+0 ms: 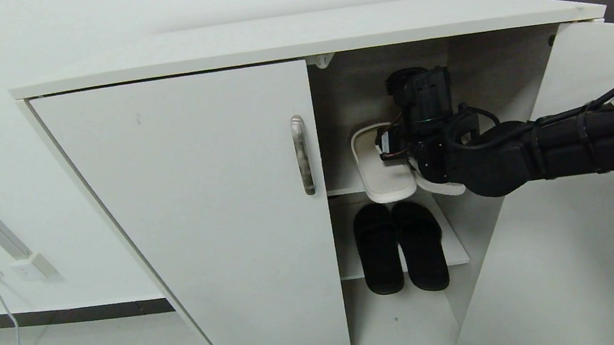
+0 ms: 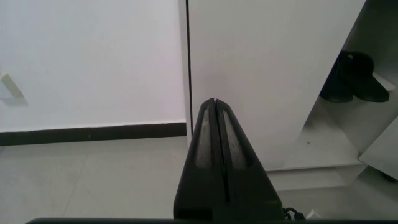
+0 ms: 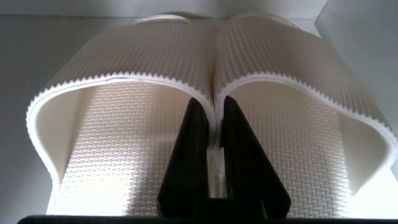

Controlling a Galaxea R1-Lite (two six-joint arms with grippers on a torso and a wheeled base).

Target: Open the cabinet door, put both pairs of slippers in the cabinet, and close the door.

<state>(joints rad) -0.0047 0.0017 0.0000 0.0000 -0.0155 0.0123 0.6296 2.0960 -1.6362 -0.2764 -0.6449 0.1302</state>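
The right gripper (image 3: 214, 107) is clamping the white slippers (image 1: 380, 172) by their inner straps inside the cabinet (image 1: 290, 37), over its upper shelf (image 1: 341, 183). The 2 black slippers (image 1: 399, 246) are lying lower in the cabinet. Releasing the pair and closing the open door (image 1: 558, 259) are not yet done. The left gripper (image 2: 214, 109) is hanging closed and empty outside the cabinet.

In the right wrist view the right gripper (image 3: 214, 109) sets its fingers (image 3: 189, 155) across the spot where the 2 straps of the white slippers (image 3: 124, 155) meet, so that seam's lower end is hidden. The soles' near ends run off the picture's edge. In the head view the gripper covers most of 1 slipper, leaving a sliver of heel. The closed left door (image 1: 190, 222) hides that half of the inside of the cabinet (image 1: 296, 33). The open right door (image 1: 586, 255) is cut off (right side and bottom both). In the left wrist view the black slippers (image 2: 354, 78) show only partly.
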